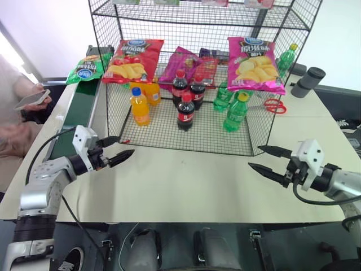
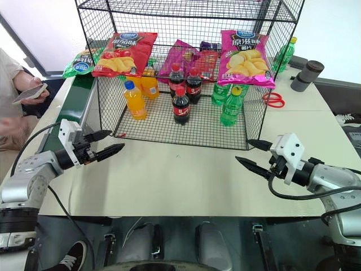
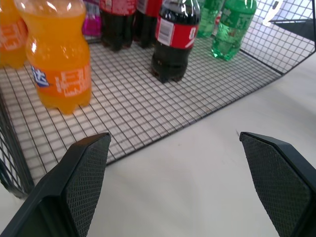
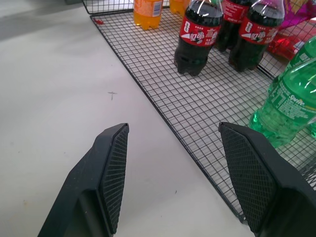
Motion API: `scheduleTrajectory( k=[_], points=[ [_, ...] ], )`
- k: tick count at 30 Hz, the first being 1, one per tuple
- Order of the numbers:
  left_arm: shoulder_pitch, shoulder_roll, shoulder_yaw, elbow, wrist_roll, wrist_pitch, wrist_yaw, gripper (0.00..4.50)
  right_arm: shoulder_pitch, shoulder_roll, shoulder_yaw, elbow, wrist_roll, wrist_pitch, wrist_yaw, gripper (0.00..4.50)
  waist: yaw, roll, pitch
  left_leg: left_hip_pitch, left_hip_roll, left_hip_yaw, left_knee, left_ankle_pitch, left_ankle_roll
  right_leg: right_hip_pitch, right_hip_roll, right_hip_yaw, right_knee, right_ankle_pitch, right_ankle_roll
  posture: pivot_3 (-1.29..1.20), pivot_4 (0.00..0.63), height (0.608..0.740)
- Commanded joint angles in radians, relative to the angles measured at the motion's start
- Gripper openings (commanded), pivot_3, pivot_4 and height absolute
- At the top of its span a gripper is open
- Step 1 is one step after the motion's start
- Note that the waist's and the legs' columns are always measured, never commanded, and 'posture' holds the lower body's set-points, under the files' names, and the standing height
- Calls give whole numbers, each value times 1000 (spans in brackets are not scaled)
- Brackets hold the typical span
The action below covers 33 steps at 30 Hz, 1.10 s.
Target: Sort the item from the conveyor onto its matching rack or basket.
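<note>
On your far left a person's hand (image 1: 31,100) holds a phone, just beside the conveyor (image 1: 70,127). The green crisp bag (image 1: 86,70) lies at the belt's far end, just left of the rack's (image 1: 107,84) corner, apart from both robot hands.

Your L hand (image 1: 117,149) hovers over the tabletop (image 1: 186,180) near the rack's front-left corner, fingers spread wide, nothing between them; the L wrist view shows bare tabletop and the mesh edge between the pads (image 3: 89,173).

Inside the rack, L to R: red crisp bag (image 1: 133,59) on the mesh wall, orange soda btl (image 1: 139,107) below it w/ another behind, purple-pink snack packs (image 1: 183,65) at the back, three cola btls (image 1: 186,112) mid, pink crisp bag (image 1: 254,65), green soda btls (image 1: 237,113) under it.

Right of the rack: red scissors (image 1: 274,105), another green btl (image 1: 286,57), a dark cylinder (image 1: 308,82).

Your R hand (image 1: 271,160) hangs above the tabletop off the rack's front-right corner, fingers parted, empty, pointing toward the rack.
</note>
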Motion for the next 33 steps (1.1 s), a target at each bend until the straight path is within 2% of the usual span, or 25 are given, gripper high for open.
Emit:
scheduleTrajectory(
  k=[1,9,17,21,25,29,32,33],
  points=[
    [-29,-12,24,9,8,-75,5,4500,-30,-8,4,6,-1,-13,3,3015,0,0,0,0,0,0,0,0,0,0,0,0,0,0,0,0,150,740],
    [-1,-19,53,-5,9,-93,58,4500,-124,17,77,36,-10,-21,0,3015,-3,0,0,0,0,0,0,0,0,0,0,0,0,0,0,0,150,740],
    [42,-6,83,-64,-13,-62,94,4500,-174,51,162,-30,118,103,46,3015,1,0,0,0,0,0,0,0,0,0,-1,0,0,0,0,0,150,740],
    [47,-4,127,-88,-64,15,135,4500,-196,56,214,-52,135,135,67,3015,-1,0,0,0,1,-1,0,0,0,0,0,0,0,0,0,0,150,740],
    [26,-11,211,-109,-137,144,256,4500,-263,99,264,10,86,112,42,3015,-5,0,0,0,1,-1,0,0,0,0,0,0,1,0,0,0,150,740],
    [60,-12,264,-158,-163,211,330,4500,-301,133,276,33,133,157,57,3015,-2,0,0,0,1,-1,0,0,0,0,0,0,0,0,0,0,150,740],
    [78,-24,314,-209,-210,277,396,4500,-344,159,272,63,173,186,72,3872,-1,0,0,0,1,-1,0,0,0,0,0,0,0,0,0,0,150,740],
    [82,-29,328,-226,-226,291,413,4500,-351,160,278,69,173,188,82,4368,-1,0,0,0,1,-1,0,0,0,0,-1,0,0,0,0,0,150,740]
  ],
)
